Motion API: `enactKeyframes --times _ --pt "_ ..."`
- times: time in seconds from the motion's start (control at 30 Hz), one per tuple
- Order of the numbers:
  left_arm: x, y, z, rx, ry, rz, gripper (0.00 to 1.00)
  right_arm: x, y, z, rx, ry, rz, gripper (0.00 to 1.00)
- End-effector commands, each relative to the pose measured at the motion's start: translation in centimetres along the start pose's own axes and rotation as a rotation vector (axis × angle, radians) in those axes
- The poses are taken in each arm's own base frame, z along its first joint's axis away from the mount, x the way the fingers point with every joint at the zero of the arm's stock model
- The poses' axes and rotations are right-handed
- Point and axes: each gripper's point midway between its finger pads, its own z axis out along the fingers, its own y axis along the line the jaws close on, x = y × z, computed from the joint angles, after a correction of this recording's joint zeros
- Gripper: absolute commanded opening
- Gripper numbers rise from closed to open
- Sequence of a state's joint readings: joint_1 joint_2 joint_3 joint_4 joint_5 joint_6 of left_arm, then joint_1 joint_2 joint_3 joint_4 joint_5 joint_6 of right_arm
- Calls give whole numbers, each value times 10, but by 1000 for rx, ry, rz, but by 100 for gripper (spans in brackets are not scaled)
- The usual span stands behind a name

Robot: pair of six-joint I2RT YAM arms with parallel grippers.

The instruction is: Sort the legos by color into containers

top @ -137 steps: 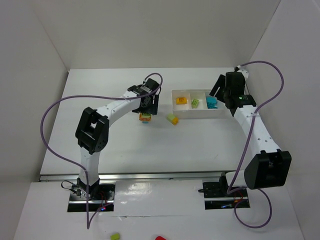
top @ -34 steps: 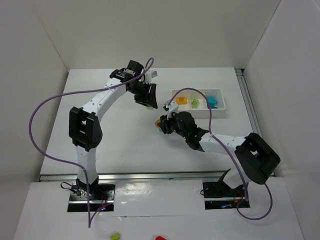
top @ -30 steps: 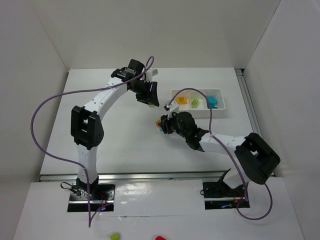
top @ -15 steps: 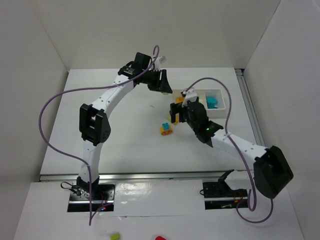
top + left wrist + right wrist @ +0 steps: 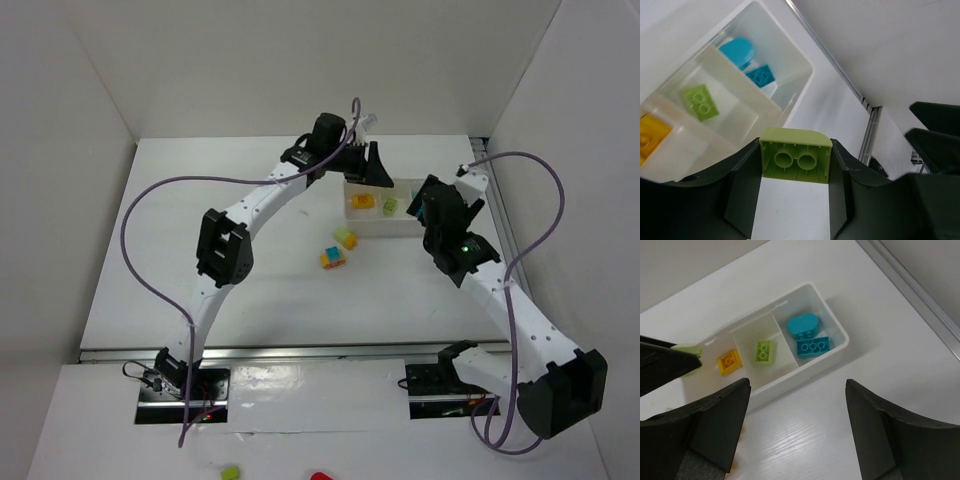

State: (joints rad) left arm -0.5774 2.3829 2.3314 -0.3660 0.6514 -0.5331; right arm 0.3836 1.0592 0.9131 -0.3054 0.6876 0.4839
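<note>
A lime green lego (image 5: 795, 155) is pinched in the left gripper (image 5: 795, 164), low in the left wrist view, near the white tray (image 5: 790, 374), whose 3 compartments hold an orange brick (image 5: 729, 362), a green brick (image 5: 763, 351) and 2 cyan bricks (image 5: 812, 346). In the top view 2 loose legos (image 5: 346, 238) lie lower left of the tray, and the right gripper (image 5: 797, 425) gapes wide and empty at its right end.
</note>
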Motion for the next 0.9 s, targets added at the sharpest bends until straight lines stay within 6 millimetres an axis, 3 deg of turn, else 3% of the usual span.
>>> enactKeyframes --times 0.0,0.03,0.1,0.2,0.23,0.27,0.3,0.33,0.43,0.5,0.53,0.6,0.63,0.67,0.7,0.73,0.77,0.8,0.87 --pt "-17 -23 30 107 -83 11 0 -17 -29 -19 82 -57 105 84" --pt "-13 -10 40 94 -86 -10 0 -17 -31 -21 80 -61 109 84" --pt "-18 -12 50 111 -125 -33 0 -23 -36 -31 71 -75 134 84" --pt "-17 4 66 111 -153 -84 0 -30 -44 -43 60 -85 161 85" --pt "-20 7 70 113 -174 -85 7 -31 -44 -45 47 -87 169 85" --pt "-21 10 73 110 -185 -90 22 -33 -44 -49 31 -87 176 85" --pt "-22 16 78 103 -199 -97 60 -35 -44 -51 27 -93 182 85" --pt "-22 16 78 103 -199 -97 77 -32 -44 -52 21 -80 175 85" --pt "-24 8 81 122 -212 -77 100 -33 -43 -54 8 -83 173 86" --pt "-27 2 75 127 -209 -46 100 -33 -42 -54 1 -78 163 86" --pt "-28 -4 71 133 -202 -30 100 -31 -42 -52 5 -72 146 88" --pt "-48 -36 44 148 -225 57 100 -25 -33 -49 -28 -44 120 89" --pt "-38 -33 40 123 -189 52 100 -22 -28 -46 -45 -37 121 89" --pt "-40 -39 29 101 -191 69 100 -16 -25 -42 -58 -20 102 91" --pt "-59 -64 1 81 -236 136 100 -8 -15 -39 -95 14 69 91" --pt "-47 -49 -7 24 -209 113 100 -4 -10 -36 -114 31 56 91" --pt "-39 -48 -18 -19 -184 100 100 3 -5 -34 -127 57 44 91" --pt "-42 -37 -36 -67 -193 95 100 9 2 -32 -157 81 40 91" --pt "-28 -21 -74 -211 -185 67 100 26 6 -22 -149 136 -3 91"
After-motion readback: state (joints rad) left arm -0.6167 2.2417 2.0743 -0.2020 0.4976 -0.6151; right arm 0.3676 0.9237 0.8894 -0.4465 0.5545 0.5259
